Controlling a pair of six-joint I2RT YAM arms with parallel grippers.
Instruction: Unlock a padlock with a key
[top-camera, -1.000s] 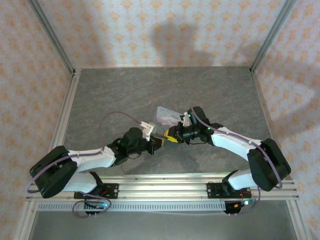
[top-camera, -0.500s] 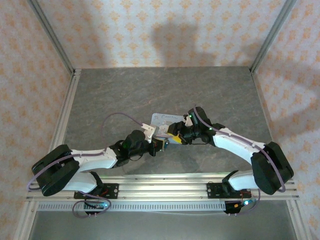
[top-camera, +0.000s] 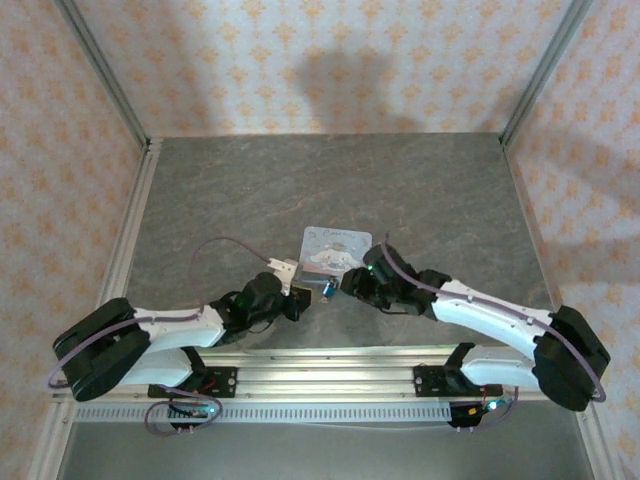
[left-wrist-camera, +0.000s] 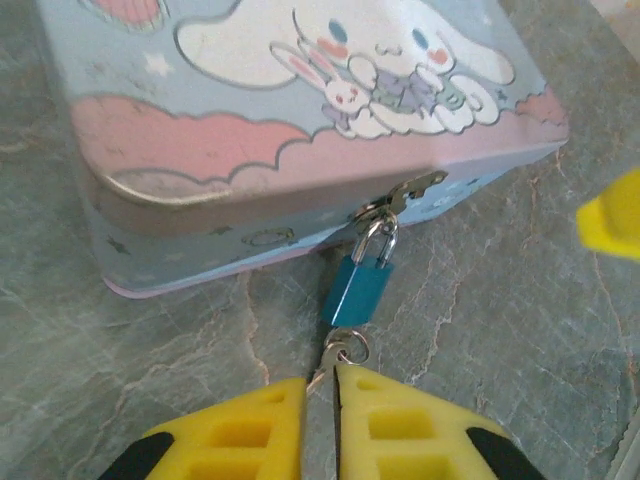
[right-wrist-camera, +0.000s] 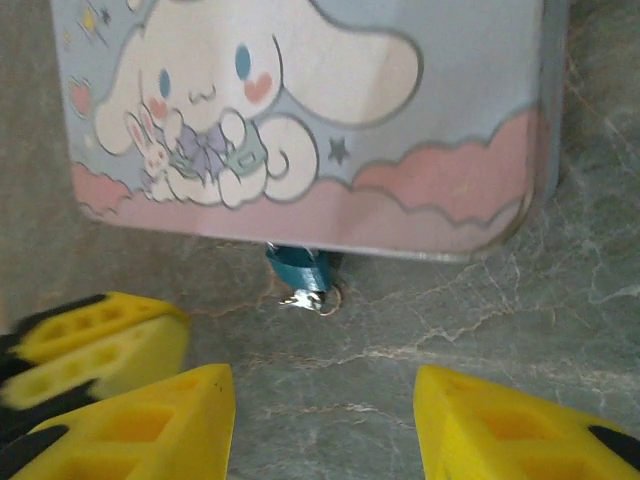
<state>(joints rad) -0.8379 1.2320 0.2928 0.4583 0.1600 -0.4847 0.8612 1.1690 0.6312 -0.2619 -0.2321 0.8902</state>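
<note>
The small blue padlock (left-wrist-camera: 360, 288) hangs by its shackle from the clasp of a pale-blue cartoon tin (left-wrist-camera: 250, 130), which lies flat on the table. The key (left-wrist-camera: 338, 358), on a small ring, sticks out of the padlock's underside. My left gripper (left-wrist-camera: 320, 392) points at it, jaws a narrow slit apart, and the key's end just meets the yellow fingertips (left-wrist-camera: 275, 400). From the other side my right gripper (right-wrist-camera: 322, 410) stands wide open, short of the padlock (right-wrist-camera: 300, 266) and key (right-wrist-camera: 303, 298), with bare table between its fingers. From above, both grippers (top-camera: 306, 297) (top-camera: 352, 283) flank the padlock (top-camera: 327, 289).
The tin (top-camera: 336, 248) sits mid-table, close to the near side. Aluminium rails run along the left edge (top-camera: 138, 230) and near edge (top-camera: 330, 362). Open grey table (top-camera: 320, 180) stretches behind the tin. The left gripper's yellow finger (right-wrist-camera: 95, 340) lies left of the right gripper.
The tin has come down from a raised tilt to lie flat. Both arms have drawn back toward the near edge. The right jaws have spread wide and the left jaws have parted slightly.
</note>
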